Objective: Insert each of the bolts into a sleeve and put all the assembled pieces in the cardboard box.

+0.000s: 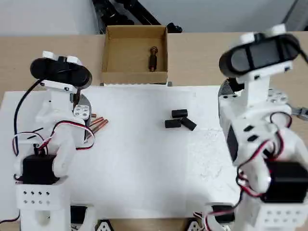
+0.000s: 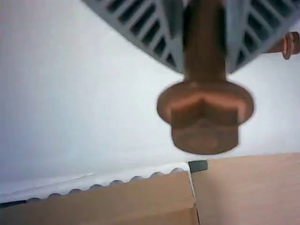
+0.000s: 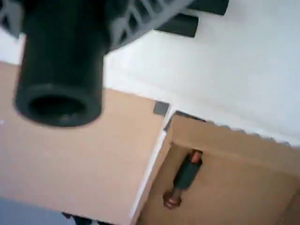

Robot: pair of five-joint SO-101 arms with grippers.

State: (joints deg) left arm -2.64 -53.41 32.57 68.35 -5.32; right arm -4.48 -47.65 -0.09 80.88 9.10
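I have the left gripper [image 2: 205, 51] clamped on a bolt [image 2: 205, 115], the right gripper [image 3: 65, 23] clamped on a sleeve [image 3: 61, 65]. One assembled piece [image 1: 153, 58] lies in the cardboard box [image 1: 134, 32], twelve o'clock.

Both arms are white plastic with black motor blocks. The left arm [image 1: 53, 144] has a black oval camera housing [image 1: 60, 71], thin red, white and black cables [image 1: 77, 147] and a base plate with small holes [image 1: 33, 194]. The right arm [image 1: 260, 120] has similar parts. The left gripper [image 2: 206, 47] has grey slotted fingers [image 2: 136, 28].
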